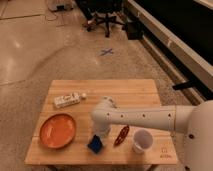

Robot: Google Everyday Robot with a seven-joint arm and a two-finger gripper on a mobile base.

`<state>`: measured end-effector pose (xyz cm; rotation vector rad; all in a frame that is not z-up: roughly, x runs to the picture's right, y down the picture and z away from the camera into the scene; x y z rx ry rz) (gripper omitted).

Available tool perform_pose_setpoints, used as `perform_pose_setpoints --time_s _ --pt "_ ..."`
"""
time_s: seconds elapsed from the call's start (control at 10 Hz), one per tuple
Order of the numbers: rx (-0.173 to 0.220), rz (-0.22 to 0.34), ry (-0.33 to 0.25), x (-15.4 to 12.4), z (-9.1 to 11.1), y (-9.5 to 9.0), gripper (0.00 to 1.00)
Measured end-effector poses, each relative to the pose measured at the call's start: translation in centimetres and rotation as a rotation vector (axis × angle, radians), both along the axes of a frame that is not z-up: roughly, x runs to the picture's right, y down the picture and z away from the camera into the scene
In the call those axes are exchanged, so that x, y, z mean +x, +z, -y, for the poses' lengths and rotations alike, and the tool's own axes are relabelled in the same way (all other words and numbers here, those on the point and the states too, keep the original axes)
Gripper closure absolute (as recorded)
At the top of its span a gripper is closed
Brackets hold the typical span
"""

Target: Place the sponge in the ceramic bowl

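The blue sponge [95, 144] lies near the front edge of the wooden table [135, 92], tilted with one corner up. To its left sits the orange ceramic bowl [57, 131], with nothing in it. My white arm reaches in from the right, and the gripper [99, 134] points down directly over the sponge, at or touching its top. The wrist hides how the gripper meets the sponge.
A white tube [69, 100] lies at the back left of the table. A red pepper-like object [121, 136] and a small white cup [141, 141] sit right of the sponge. An office chair [107, 20] and a blue floor mark [106, 51] are behind the table.
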<state>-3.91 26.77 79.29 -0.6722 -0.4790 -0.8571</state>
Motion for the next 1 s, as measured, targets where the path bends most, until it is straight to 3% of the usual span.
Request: perform_pose_setpoints --time_s 0.2,0.3,0.6,1.0 --pt "0.017 -0.02 -0.022 -0.2 0.9 -1.1 0.96" --pt "0.026 -0.012 -0.034 -1.0 1.3 -1.8 0.99" --pt "0.055 0.053 -0.086 -5.4 2.9 -4.6 1.0" --pt "0.07 0.148 -0.169 -11.3 4.5 -6.1 1.0"
